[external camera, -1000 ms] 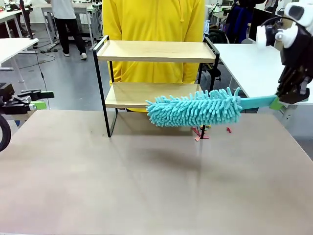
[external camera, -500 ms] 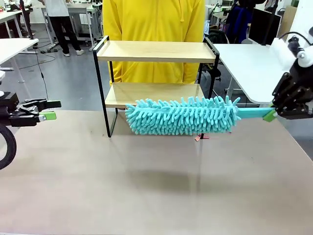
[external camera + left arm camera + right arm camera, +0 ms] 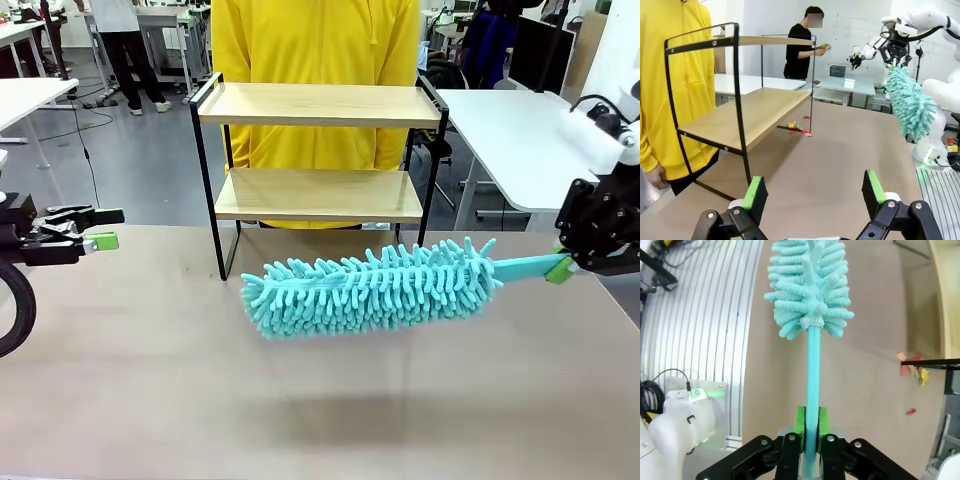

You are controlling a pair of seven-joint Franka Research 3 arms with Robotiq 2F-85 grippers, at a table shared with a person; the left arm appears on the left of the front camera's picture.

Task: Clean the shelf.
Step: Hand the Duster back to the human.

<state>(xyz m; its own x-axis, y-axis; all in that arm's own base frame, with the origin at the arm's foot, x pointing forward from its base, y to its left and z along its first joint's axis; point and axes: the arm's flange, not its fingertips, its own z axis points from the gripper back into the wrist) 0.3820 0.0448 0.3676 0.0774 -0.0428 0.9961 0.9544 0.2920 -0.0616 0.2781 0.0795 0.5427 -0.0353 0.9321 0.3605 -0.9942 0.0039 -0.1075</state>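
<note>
Teal duster (image 3: 368, 287) held over the table (image 3: 300, 400), in front of the shelf (image 3: 318, 105).
Right gripper (image 3: 566, 267) has its fingers clamped on the duster's thin handle, seen in the right wrist view between the green pads (image 3: 799, 421); the fluffy head hangs above the table, tilted down toward the robot's left. Left gripper (image 3: 105, 228) hovers at the table's left edge, its fingers spread wide with nothing between them. Black-framed, with two wooden boards, the shelf stands at the table's far side, just in front of a person (image 3: 315, 40) in yellow. Small red scraps (image 3: 799, 130) lie on the table by the shelf's foot.
</note>
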